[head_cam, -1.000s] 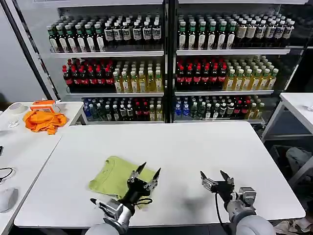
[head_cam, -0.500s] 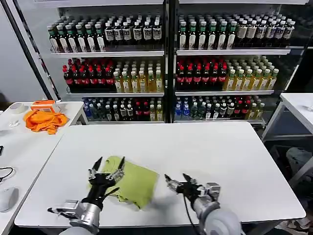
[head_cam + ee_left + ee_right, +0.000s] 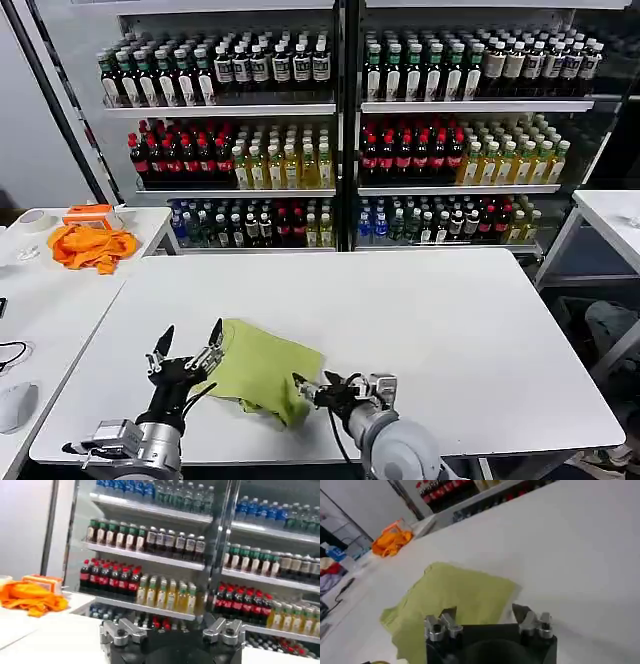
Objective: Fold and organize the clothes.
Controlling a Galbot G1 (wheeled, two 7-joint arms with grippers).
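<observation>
- The shelves of bottled drinks stand well beyond both my grippers, past the far edge of the table.
- The white table spreads out under and ahead of my grippers; a second table lies off to the left of my left gripper.
- The lime-green T-shirt lies mostly flat on the table between my two grippers, near the front edge; from my right wrist it sits just ahead of the fingers.
- The orange cloth rests on the second table, far ahead and to the left of my left gripper.
- My left gripper is raised just left of the T-shirt, fingers spread apart, gripping nothing.
- My right gripper sits low at the T-shirt's right edge, fingers parted, gripping nothing.
</observation>
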